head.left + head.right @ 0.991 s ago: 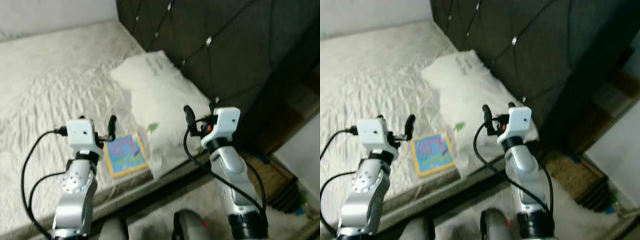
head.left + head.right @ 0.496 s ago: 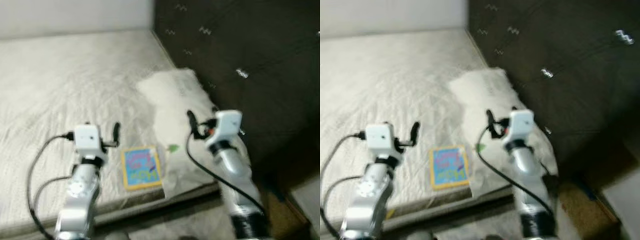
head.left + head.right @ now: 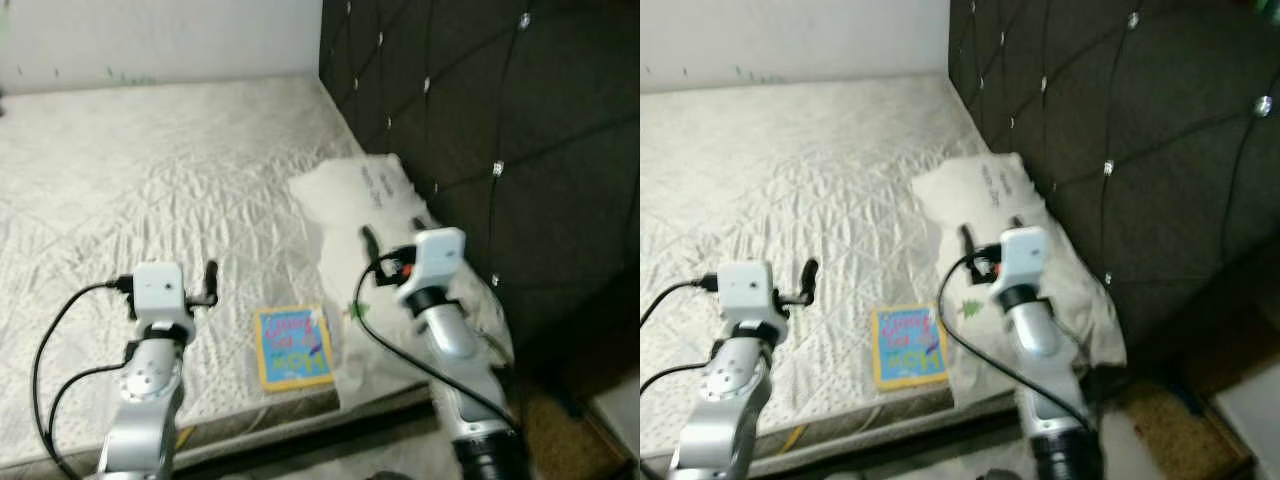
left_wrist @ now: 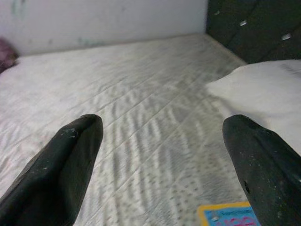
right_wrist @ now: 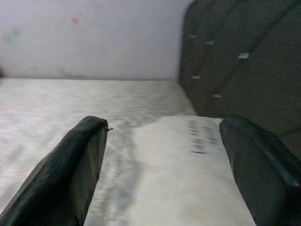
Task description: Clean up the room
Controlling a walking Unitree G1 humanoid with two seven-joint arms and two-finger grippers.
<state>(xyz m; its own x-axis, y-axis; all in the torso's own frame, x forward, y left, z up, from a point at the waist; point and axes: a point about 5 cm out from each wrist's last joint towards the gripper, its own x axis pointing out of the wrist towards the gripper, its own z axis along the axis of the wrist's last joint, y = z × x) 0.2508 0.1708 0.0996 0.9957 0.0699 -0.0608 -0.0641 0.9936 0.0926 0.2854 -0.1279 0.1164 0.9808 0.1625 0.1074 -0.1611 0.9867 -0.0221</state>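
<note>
Camera swung left, both grippers (image 4: 160, 155) (image 5: 164, 155) wide, book (image 3: 293, 346) print blurred

Both silver arms raised, forearms angled forward, black cables looping off the wrists. Left pincer (image 4: 162, 160) fingers spread wide, nothing between. Right pincer (image 5: 164, 165) fingers likewise apart, empty, held higher and further forward than left.
</note>
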